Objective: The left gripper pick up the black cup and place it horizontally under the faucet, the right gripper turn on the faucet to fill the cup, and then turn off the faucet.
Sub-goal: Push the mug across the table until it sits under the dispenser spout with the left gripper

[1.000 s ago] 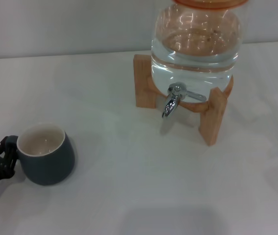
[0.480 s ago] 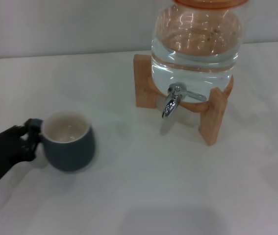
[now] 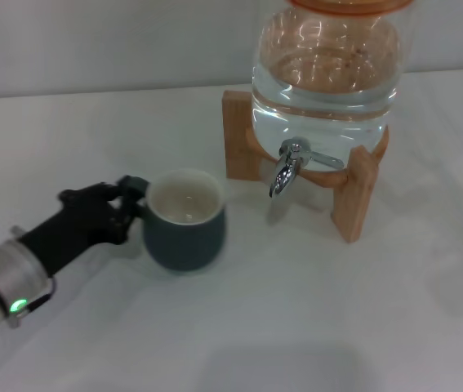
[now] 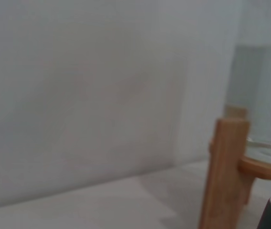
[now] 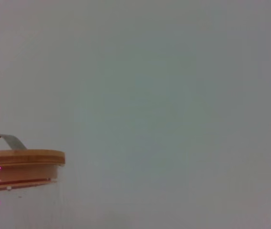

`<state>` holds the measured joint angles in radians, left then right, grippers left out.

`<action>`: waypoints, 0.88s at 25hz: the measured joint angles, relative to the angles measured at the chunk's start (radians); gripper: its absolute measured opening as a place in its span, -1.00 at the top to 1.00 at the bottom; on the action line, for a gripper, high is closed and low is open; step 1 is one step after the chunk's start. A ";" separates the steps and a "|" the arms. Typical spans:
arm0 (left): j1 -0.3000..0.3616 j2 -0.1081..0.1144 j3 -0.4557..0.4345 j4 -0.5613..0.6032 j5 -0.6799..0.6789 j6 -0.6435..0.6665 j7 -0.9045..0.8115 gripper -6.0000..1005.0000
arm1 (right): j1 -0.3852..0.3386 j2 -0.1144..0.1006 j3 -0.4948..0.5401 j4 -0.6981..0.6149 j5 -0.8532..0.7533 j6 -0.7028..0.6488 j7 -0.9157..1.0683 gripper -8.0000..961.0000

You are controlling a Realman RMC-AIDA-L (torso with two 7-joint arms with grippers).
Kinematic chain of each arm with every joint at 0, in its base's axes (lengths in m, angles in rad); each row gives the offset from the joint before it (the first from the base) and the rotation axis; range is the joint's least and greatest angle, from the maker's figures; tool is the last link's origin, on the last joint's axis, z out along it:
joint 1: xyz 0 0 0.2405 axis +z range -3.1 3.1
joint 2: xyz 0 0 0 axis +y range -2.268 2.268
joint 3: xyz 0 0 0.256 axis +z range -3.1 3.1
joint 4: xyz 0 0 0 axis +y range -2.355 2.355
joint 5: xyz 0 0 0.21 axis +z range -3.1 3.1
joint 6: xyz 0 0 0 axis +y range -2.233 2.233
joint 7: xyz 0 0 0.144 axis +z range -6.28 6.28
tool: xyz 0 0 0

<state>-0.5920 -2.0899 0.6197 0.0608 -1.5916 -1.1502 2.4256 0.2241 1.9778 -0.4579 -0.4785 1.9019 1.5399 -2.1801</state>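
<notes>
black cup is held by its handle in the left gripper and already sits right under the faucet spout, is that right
Not quite. The left gripper does hold the black cup by its handle, but the cup is not under the faucet yet. The head view shows it off to the robot's left of the spout, apart from the wooden stand.

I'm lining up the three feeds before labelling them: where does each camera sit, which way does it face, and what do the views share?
Head view: high on the robot, looking forward and down at the table; shows the left gripper holding the black cup by its handle, near the faucet.
Left wrist view: low on the left arm, facing the wooden stand and wall; none of the robot shows.
Right wrist view: raised, level with the jar's lid; none of the robot shows.
Shared: the stand and cup rim appear in head and left wrist views.
</notes>
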 joint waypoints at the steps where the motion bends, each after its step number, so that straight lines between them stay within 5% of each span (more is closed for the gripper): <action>1: -0.019 -0.001 0.000 -0.016 0.011 0.016 0.000 0.69 | 0.000 0.001 -0.001 0.000 0.000 0.001 0.000 -0.72; 22: -0.235 -0.013 -0.006 -0.195 0.041 0.179 0.036 0.70 | -0.002 0.010 -0.005 0.000 0.000 0.004 -0.006 -0.71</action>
<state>-0.8269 -2.1028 0.6140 -0.1347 -1.5505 -0.9712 2.4618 0.2225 1.9879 -0.4633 -0.4785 1.9021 1.5441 -2.1857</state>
